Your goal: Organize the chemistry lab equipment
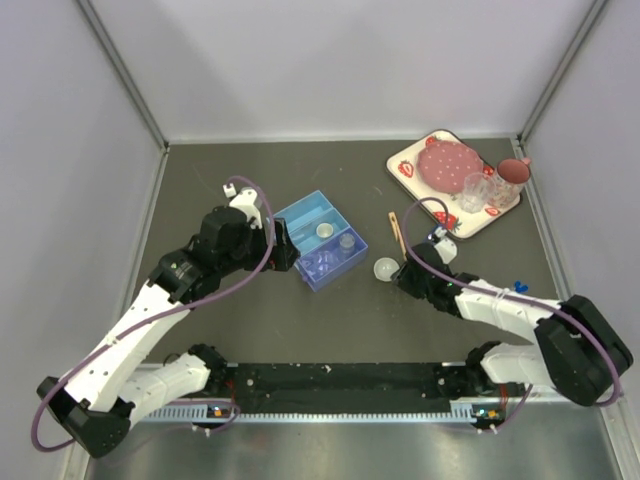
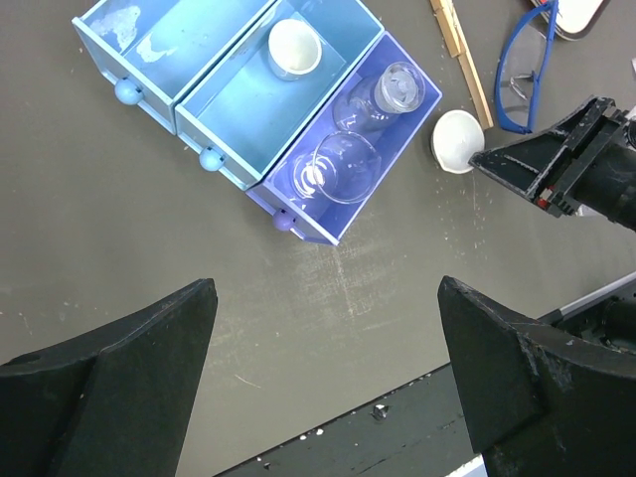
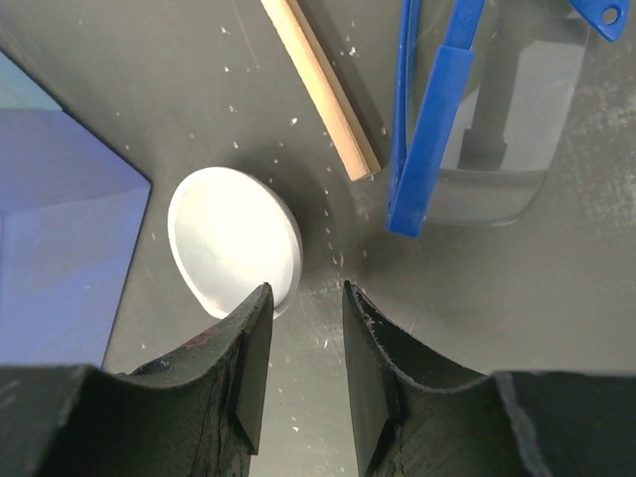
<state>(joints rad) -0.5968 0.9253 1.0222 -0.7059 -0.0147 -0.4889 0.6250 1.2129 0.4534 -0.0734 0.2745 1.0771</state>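
A small white round dish [image 3: 234, 238] lies on the dark table just right of the purple drawer [image 3: 60, 248]. My right gripper [image 3: 303, 293] hovers low at its near-right rim, jaws a narrow gap apart with only table between them; the left fingertip [image 3: 253, 308] overlaps the dish's edge. Thin tan wooden tongs [image 3: 318, 84] lie beyond it. My left gripper [image 2: 328, 288] stands wide open over bare table, in front of the blue drawer box [image 2: 229, 109]. The middle drawer holds another small dish [image 2: 295, 47]; the purple one holds clear glass vessels [image 2: 343, 164].
Blue-framed safety glasses [image 3: 447, 109] lie right of the tongs. The white strawberry-print tray [image 1: 405, 162] with pink plate and glasses sits at the back right. The left drawer [image 2: 149, 40] of the box shows nothing inside. Enclosure walls ring the table.
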